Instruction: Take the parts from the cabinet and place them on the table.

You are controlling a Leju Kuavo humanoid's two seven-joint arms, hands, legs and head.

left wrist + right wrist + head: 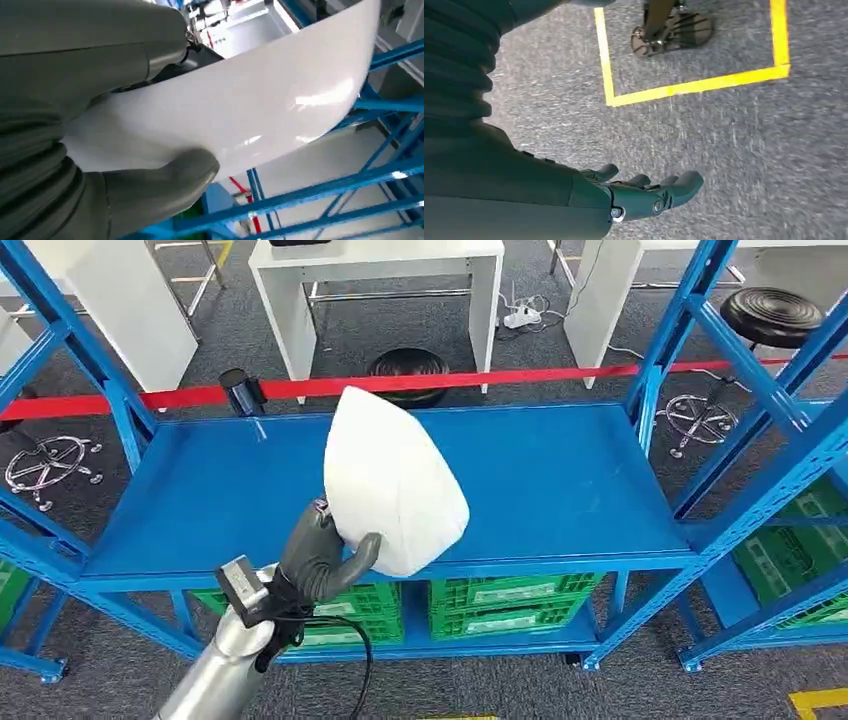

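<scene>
**White part held by the left hand above the blue shelf**

The left hand (pixel 318 555) grasps a white part (pixel 392 480), a smooth curved shell with a pointed upper end. In the head view the thumb lies on the lower front edge of the part and the dark fingers are behind it. The left wrist view shows the same grasp from near: the thick grey thumb (pixel 165 180) presses on the glossy white surface (pixel 260 105) from one side, and the rest of the hand covers the other side.

The part is in the air in front of the blue shelf (pixel 560 480) of the cabinet. I cannot tell if its lower edge touches the shelf. Under this shelf stand green crates (pixel 510 605) on a lower level.

The right hand (pixel 644 192) hangs over the grey carpet floor (pixel 749 150). Its fingers are a little bent and apart, and it holds nothing. A yellow line (pixel 694 86) is marked on the floor near it.

Behind the cabinet a red tape (pixel 200 395) runs across, and further back stand a white table (pixel 380 270) and a black stool (pixel 772 315).
</scene>
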